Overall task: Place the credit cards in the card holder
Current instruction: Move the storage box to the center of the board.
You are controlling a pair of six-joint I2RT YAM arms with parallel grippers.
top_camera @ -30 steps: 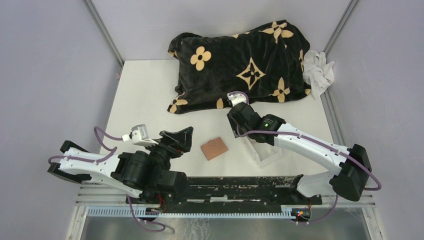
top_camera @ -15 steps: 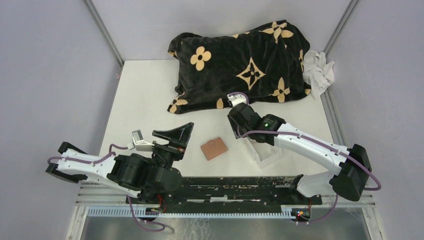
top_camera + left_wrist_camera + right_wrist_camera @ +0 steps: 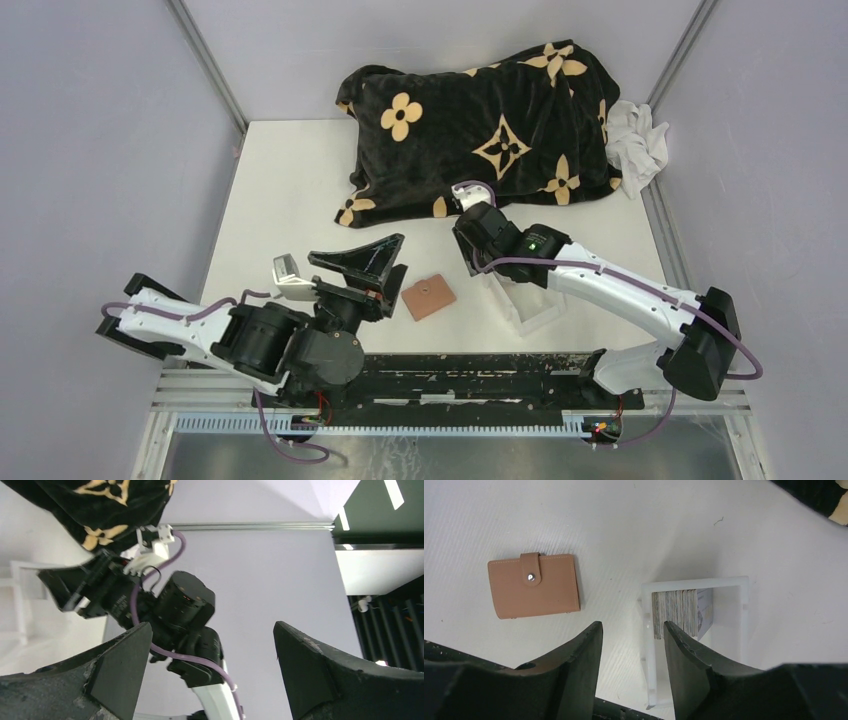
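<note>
Right now the right gripper point(image 3: 631, 628) has its jaws partly apart with nothing between them, hanging over the table point(image 3: 290, 190) close to the far left corner of the clear tray point(image 3: 744, 605). The credit cards point(image 3: 676, 612) stand on edge inside that tray, packed tight in one stack against its left wall.

That packing is the first hazard. Jaws coming down on the stack would likely catch several cards at once, or land one finger on the tray wall instead of a card. The tray looks light, so a finger on its rim could tip it or drag it and spill the stack. A single thin card pinched by its edge could also twist or slip out on the way across.

Left of the tray, well apart from it, lies the card holder point(image 3: 534, 587), flat on the table near its near edge, between the two arms. Its flap is snapped shut. No card can go in until it is opened, and pushing a card at it closed would only shove it along the smooth surface.

The left gripper point(image 3: 212, 630) has its jaws spread wide and holds nothing. It is tilted up off the table, just left of the card holder point(image 3: 428, 297), so it is not bracing it. Prying the snap without a firm hold could flip the holder or slide it toward the edge.

The black flowered blanket point(image 3: 480, 130) lies at the far side, clear of all this.
</note>
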